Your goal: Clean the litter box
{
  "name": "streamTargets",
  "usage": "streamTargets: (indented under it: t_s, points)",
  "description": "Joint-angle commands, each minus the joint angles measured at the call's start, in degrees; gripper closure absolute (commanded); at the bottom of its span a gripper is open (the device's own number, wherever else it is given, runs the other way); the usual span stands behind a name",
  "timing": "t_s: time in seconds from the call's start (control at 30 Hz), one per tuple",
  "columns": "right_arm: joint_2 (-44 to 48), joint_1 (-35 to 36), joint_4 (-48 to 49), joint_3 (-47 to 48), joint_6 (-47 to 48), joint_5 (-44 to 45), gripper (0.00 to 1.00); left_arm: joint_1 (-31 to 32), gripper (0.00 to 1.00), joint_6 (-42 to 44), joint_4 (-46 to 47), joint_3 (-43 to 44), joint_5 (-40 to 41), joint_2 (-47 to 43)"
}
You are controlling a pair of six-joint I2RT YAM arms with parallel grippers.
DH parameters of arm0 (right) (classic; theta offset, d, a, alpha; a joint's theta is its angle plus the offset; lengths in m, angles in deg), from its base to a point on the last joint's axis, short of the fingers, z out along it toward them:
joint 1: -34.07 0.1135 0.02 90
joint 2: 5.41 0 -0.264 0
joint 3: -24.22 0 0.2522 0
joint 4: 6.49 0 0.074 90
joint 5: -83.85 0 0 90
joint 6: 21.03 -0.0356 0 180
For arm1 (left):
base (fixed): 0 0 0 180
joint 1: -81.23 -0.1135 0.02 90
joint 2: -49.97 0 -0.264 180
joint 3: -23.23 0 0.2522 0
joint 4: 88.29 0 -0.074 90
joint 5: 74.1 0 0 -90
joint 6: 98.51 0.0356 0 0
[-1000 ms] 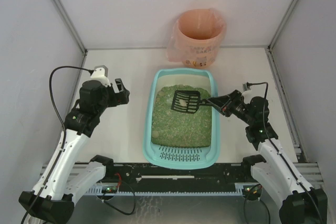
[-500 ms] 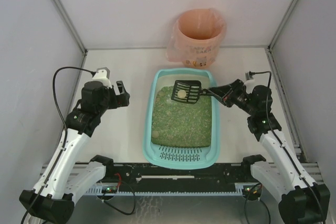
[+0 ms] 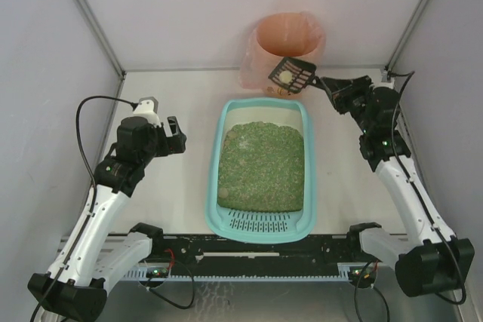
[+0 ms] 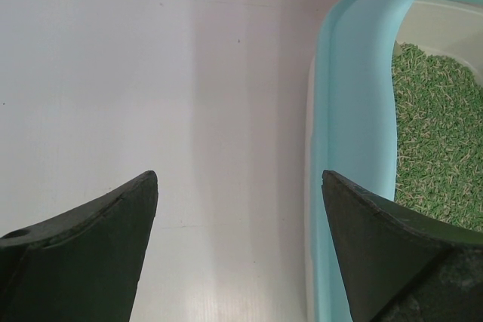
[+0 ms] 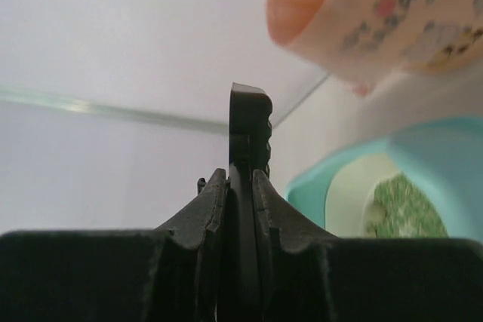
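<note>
We hold the small black slotted plastic scoop (image 3: 293, 73) clamped in the right gripper (image 3: 326, 84), its head at the near side of the pink-bagged round bin (image 3: 260, 54), leftward.

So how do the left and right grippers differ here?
The left gripper is open and empty; the right gripper is shut on the handle of the black scoop. The left gripper hangs over bare table beside the litter box; the right gripper holds the scoop, carrying a pale clump, at the pink-bagged bin. Both are black.
</note>
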State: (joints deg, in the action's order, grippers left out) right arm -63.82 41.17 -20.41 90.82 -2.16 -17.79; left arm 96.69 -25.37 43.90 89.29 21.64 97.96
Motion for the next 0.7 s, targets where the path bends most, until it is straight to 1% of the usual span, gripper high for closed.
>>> streamTargets:
  t_s: [0.0,0.07,0.13,0.2,0.27,0.4,0.53,0.67]
  points:
    - [-6.38,-0.41,3.13,7.59,0.58,15.55,1.0,-0.42,0.07,1.32,0.47,-0.51,-0.15,-1.01]
    - [-10.82,-0.4,4.06,12.8,3.55,19.51,1.0,-0.35,0.08,0.7,0.14,-0.39,-1.48,-1.37]
    - [-16.47,-0.54,5.05,17.78,7.32,21.18,1.0,-0.43,0.09,-0.09,-0.2,-1.14,-2.62,-2.42]
    - [-21.08,-0.76,7.39,22.78,13.43,22.18,1.0,-0.38,0.09,-0.95,0.1,-3.21,-2.23,-4.48]
    - [-25.9,-0.92,7.67,28.27,18.95,21.63,1.0,-0.43,0.08,-1.81,0.73,-6.01,-1.21,-6.6]
    - [-36.72,-0.92,4.08,42.48,32.04,16.44,1.0,-0.39,0.08,-1.67,-0.23,-6.61,-1.83,-7.74]
    - [-45.89,-0.28,-0.16,54.24,44.01,11.52,1.0,-0.41,0.08,-1.09,-0.63,-6.49,-1.16,-7.95]
    - [-50.11,2.17,0.12,59.26,61.07,12.06,1.0,-0.43,0.09,-1.02,-0.41,-6.67,-2.08,-7.92]
